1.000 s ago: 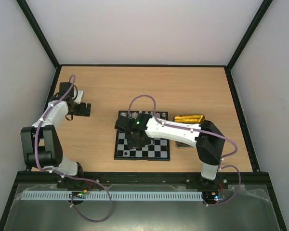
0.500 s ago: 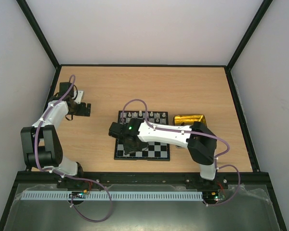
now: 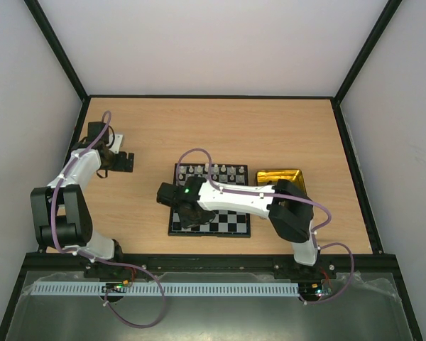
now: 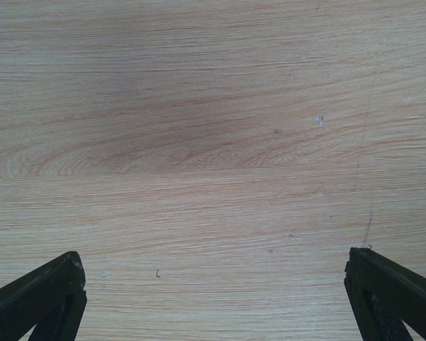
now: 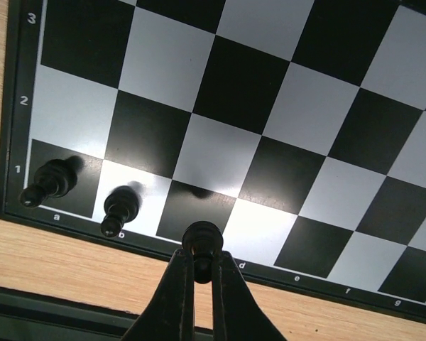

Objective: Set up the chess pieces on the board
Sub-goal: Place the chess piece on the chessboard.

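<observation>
While overhead hides it | right tool (image 5: 202, 266) grips black piece (image 5: 203, 239) | left tool (image 4: 213, 291) wide

— Light wooden table (image 3: 270, 135), black-framed. Anything directly on it?
— Checkered board (image 3: 231, 222) near the front middle, flat. Gold tray (image 3: 280, 175) just beside its right far corner.
— And to the left?
— Bare wood grain, faintly scratched.

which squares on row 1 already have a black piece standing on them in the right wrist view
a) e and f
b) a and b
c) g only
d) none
b: two black pieces stand on a1 and b1, while the right hand holds a third black piece above the board.
</observation>
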